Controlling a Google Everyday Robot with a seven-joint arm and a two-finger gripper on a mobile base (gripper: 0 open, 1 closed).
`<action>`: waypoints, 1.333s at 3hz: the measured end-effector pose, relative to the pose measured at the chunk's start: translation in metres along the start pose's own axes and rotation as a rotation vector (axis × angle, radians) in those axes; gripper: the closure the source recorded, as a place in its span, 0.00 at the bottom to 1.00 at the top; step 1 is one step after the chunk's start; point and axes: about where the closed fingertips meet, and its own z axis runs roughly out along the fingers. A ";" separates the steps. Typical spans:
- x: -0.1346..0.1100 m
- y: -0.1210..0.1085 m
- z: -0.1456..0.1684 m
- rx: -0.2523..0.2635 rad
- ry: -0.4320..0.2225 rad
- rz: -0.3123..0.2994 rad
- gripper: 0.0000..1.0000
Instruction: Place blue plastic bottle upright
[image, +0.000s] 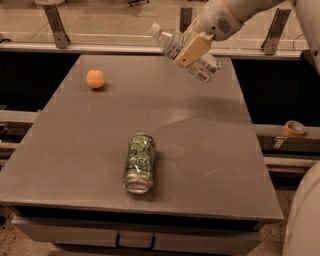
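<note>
1. My fingers (192, 48) are high over the far right part of the bench (200, 130), and they are pinching the blue plastic bottle (200, 67) around its middle.
2. The bottle is in the air and touches nothing but my fingers. It is between the pads, so there is no way left to go to reach it.
3. Its long axis is tilted, closer to lying than to standing. The white cap (154, 30) points up and to the left, and the base with the label hangs down to the right.
4. By my judgement, the next move depends on this tilt. I must turn the wrist until the cap is straight above the base, and only then go down to the bench.
5. The bench under the bottle is bare. The orange ball (95, 78) is well apart at the far left, and the green can (139, 162) lies on its side near the front edge.
6. About containers: the bottle has its cap on, and I cannot tell if there is water inside. The end of the can faces the camera, but I cannot tell if it is opened.
7. I think the risk is to release while the base is not flat, because then the bottle may fall over.
</note>
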 end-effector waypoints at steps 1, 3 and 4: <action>-0.022 0.016 -0.014 -0.080 -0.279 0.020 1.00; -0.058 0.041 -0.014 -0.140 -0.464 0.018 1.00; -0.065 0.057 -0.006 -0.111 -0.608 0.034 1.00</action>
